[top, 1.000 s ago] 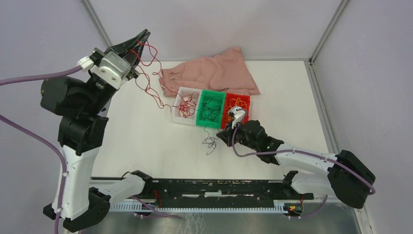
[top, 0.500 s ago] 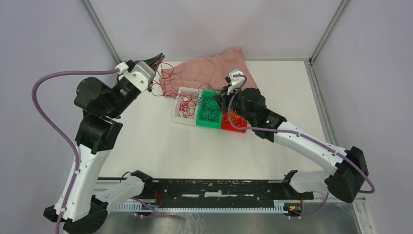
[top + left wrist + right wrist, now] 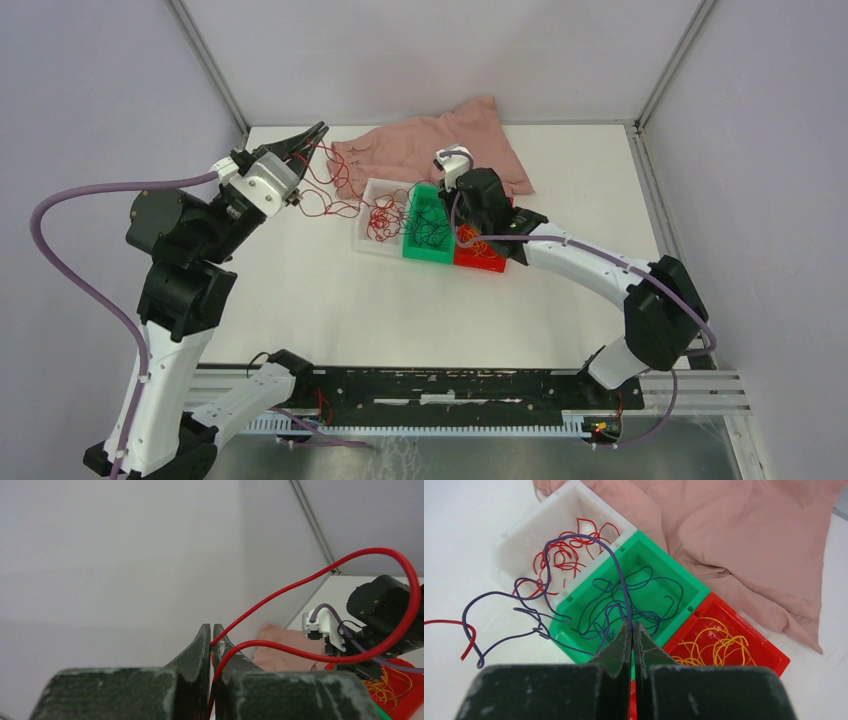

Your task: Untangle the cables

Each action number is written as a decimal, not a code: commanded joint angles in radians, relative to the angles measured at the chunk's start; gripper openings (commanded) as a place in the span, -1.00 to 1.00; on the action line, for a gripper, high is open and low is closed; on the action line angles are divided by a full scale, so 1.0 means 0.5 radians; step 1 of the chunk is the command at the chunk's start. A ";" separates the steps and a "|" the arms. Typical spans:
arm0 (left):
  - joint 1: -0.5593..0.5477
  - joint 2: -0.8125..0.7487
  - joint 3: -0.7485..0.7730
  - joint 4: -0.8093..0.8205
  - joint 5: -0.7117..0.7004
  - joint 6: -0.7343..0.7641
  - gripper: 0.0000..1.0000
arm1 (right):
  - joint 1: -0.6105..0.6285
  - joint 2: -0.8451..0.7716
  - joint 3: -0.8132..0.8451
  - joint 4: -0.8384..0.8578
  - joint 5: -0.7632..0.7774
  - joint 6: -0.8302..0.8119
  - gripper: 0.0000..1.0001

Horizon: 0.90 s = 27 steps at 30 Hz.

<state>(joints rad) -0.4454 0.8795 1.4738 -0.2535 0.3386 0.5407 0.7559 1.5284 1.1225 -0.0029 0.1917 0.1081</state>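
The cables lie sorted by colour in three bins. My left gripper (image 3: 318,128) (image 3: 210,627) is up at the back left, shut on a red cable (image 3: 320,575) whose strands (image 3: 335,190) trail down into the white bin (image 3: 365,240). Over the green bin (image 3: 428,254) (image 3: 672,561), my right gripper (image 3: 452,212) (image 3: 632,624) is shut on a dark purple cable (image 3: 589,537). That cable loops across the white bin (image 3: 531,527) and onto the table at the left. More purple cables lie in the green bin. Yellow cables (image 3: 719,642) fill the red bin (image 3: 749,628).
A pink cloth (image 3: 440,145) (image 3: 734,530) lies crumpled behind the bins, touching their back edges. The enclosure walls stand close behind the left gripper. A black rail (image 3: 450,385) runs along the table's near edge between the arm bases.
The right arm has swung from the table in front of the bins to above the green bin, bringing the purple cable along. The left gripper has come down from high up, red cable still held.
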 commanded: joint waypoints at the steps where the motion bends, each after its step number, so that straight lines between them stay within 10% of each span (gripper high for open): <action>1: -0.005 -0.013 -0.022 0.024 0.041 -0.046 -0.94 | -0.017 0.148 0.176 0.025 0.157 -0.139 -0.99; 14: -0.003 -0.145 -0.067 0.883 -0.640 0.147 -0.94 | -0.205 0.308 0.147 0.004 0.260 -0.098 -0.99; 27: -0.004 -0.175 0.252 1.373 -0.581 0.487 -0.94 | -0.358 0.254 0.069 0.085 0.128 0.066 -0.99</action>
<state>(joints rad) -0.4454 0.7876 1.5394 0.3344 0.0536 0.6804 0.5903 1.6855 1.1553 -0.0139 0.2871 0.0925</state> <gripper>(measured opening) 0.053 0.014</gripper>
